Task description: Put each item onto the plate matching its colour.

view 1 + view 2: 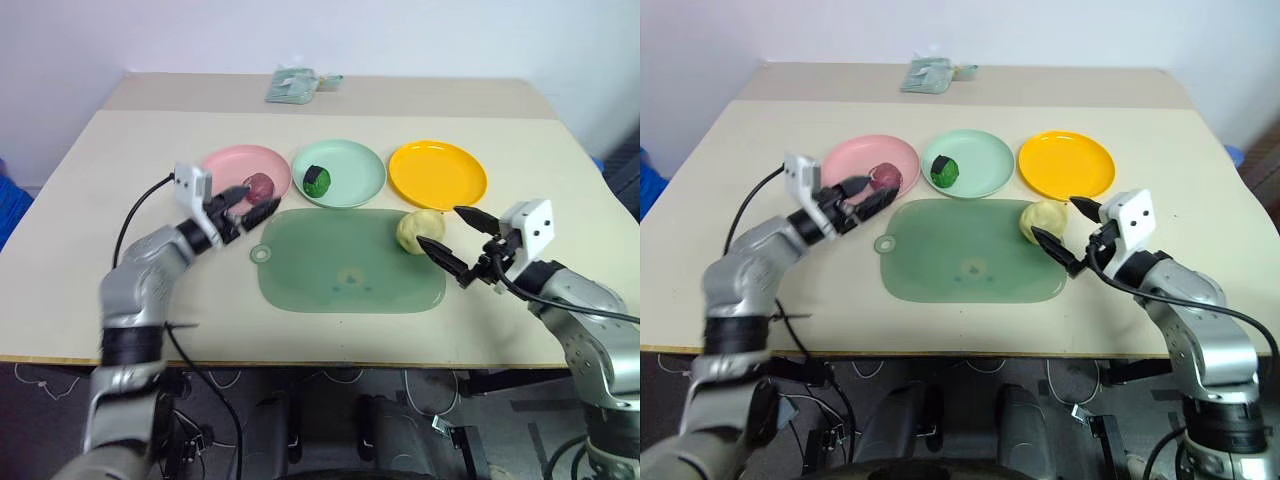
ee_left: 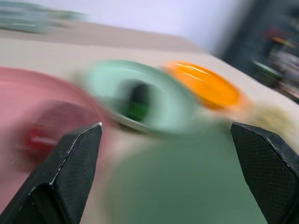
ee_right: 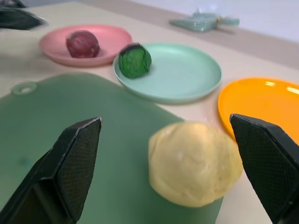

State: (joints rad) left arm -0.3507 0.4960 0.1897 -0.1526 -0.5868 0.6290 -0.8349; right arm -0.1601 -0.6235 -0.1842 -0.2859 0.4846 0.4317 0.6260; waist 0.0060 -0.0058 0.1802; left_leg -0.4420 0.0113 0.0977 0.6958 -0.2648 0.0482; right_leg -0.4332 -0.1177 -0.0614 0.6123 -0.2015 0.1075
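The maroon ball (image 1: 259,184) lies on the pink plate (image 1: 228,162). My left gripper (image 1: 256,200) is open at the plate's near edge, its tips close to the ball and holding nothing. The dark green ball (image 1: 317,180) sits on the mint green plate (image 1: 355,165). Nothing lies on the orange-yellow plate (image 1: 437,173). The pale yellow lump (image 3: 194,163) rests on the right corner of the green mat (image 1: 340,265). My right gripper (image 1: 445,228) is open, level with the lump, its fingers spread just short of either side of it.
A greenish packet (image 1: 295,85) lies at the table's far edge. A black cable (image 1: 135,215) runs from my left wrist over the table's left side. The table's front edge (image 1: 330,360) is close in front of the mat.
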